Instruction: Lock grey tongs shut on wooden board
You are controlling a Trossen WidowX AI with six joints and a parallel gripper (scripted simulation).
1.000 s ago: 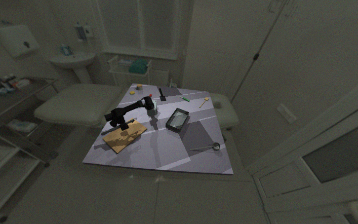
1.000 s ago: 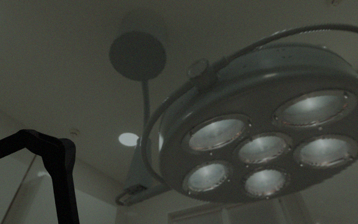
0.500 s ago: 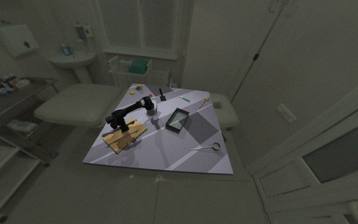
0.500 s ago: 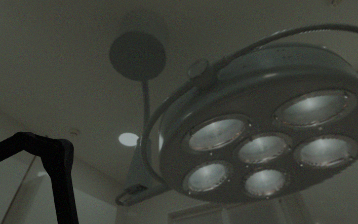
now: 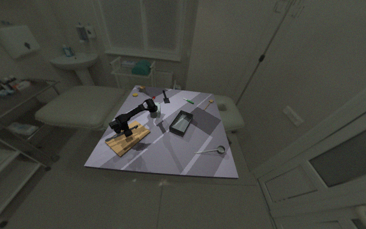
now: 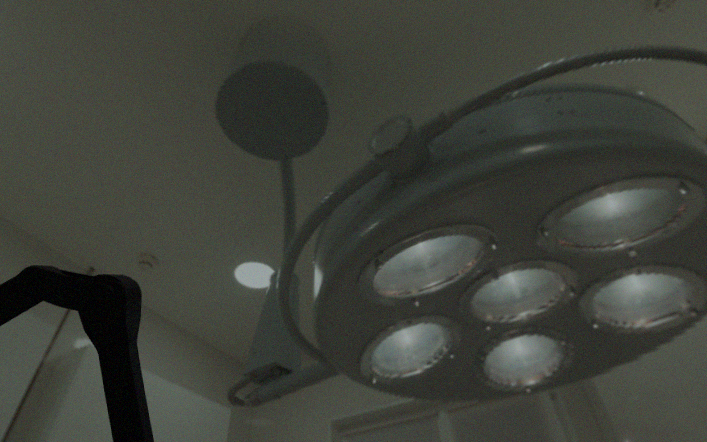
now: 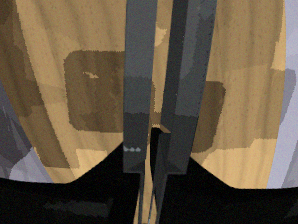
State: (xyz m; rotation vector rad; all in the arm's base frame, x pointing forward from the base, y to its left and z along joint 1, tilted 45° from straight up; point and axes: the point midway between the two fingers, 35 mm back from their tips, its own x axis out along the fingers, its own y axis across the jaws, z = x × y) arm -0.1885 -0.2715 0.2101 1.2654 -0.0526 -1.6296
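Observation:
The grey tongs [image 5: 111, 138] [image 7: 140, 100] lie lengthwise over the wooden board [image 5: 119, 149] [image 7: 250, 110]. One end reaches past the board's left edge in the top view. In the wrist view their two arms run nearly side by side with a narrow gap. My gripper [image 5: 128, 132] [image 7: 147, 134] points down over the board's upper part and is shut on the tongs, its black fingers against their outer sides. Whether the tongs touch the board, and whether the lock is engaged, cannot be told. The exterior view shows only part of the black arm, not the tongs.
The dark roasting tin [image 5: 175, 132] stands right of the board with no tongs across it. A ladle [image 5: 220, 149] lies at the front right. A black spatula [image 5: 166, 100], a green-handled tool [image 5: 189, 101], a wooden-headed brush [image 5: 210, 101] and a yellow disc [image 5: 135, 94] lie towards the back.

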